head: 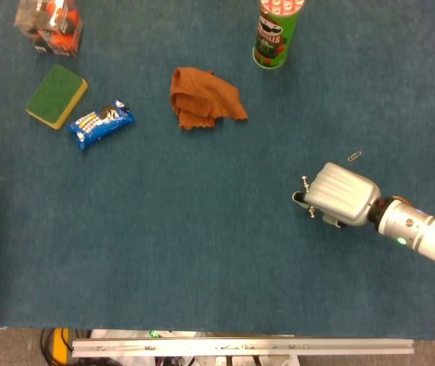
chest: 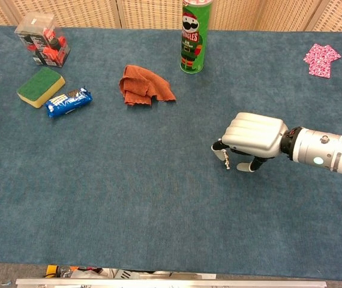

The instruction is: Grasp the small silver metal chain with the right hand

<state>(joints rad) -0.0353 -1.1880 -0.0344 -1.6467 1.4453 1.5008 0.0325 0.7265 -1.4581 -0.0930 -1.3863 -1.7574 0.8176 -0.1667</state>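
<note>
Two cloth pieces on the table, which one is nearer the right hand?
By these views, the orange-brown cloth, crumpled left of the Pringles can, looks slightly nearer the right hand. The pink patterned cloth lies at the far right edge.

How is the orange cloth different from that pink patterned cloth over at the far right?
The orange cloth is plain rust-orange; the pink cloth carries a speckled print. The orange cloth is crumpled into folds, while the pink cloth lies flatter. The orange cloth looks larger and sits near the green can; the pink cloth sits alone by the table's right edge, cut off in the head view. Both rest on the blue table cover, untouched by either hand.
</note>
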